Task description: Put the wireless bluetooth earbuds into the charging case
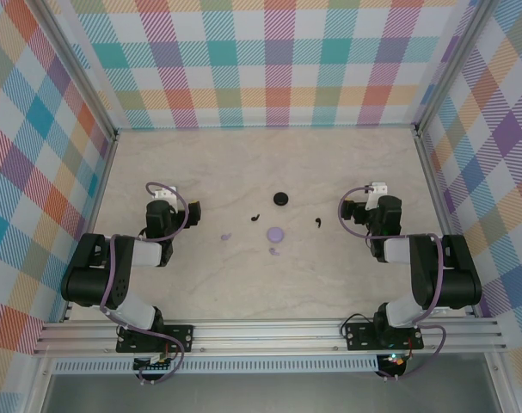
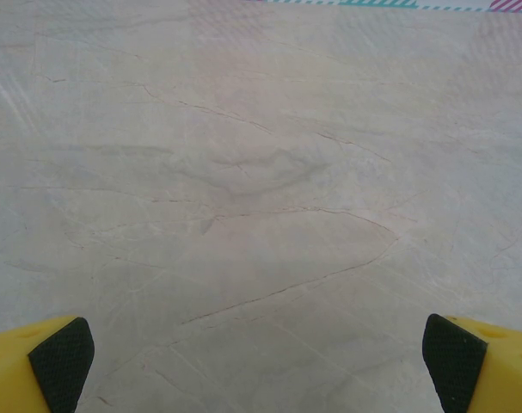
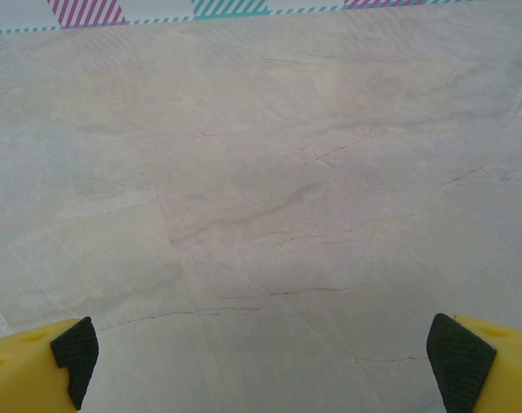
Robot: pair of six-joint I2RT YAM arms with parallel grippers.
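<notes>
Four tiny comma-shaped earbuds lie loose on the veined, marble-look table [image 1: 243, 163], between my arms. The left black earbud [image 1: 254, 218] lies roughly crosswise and the right black earbud [image 1: 318, 223] near-to-far. The left lilac earbud [image 1: 225, 236] and near lilac earbud [image 1: 273, 252] flank a flat lilac disc [image 1: 276, 233], with a black disc [image 1: 281, 199] behind. My left gripper [image 2: 259, 361] and right gripper [image 3: 265, 361] gape wide, their yellow fingers and knurled black pads [image 2: 63, 357] holding nothing.

Brightness: bright and even across the whole table [image 1: 243, 172], with the light falling from above.
Shadows: faint and soft-edged, close under the arms [image 1: 127, 258].
Overhead sharpness: crisp from edge to edge.
Wrist sharpness: table veins slightly soft, far edge hazy and washed pale.
Distortion: corner posts [image 1: 71, 64] lean outward in the overhead view.
</notes>
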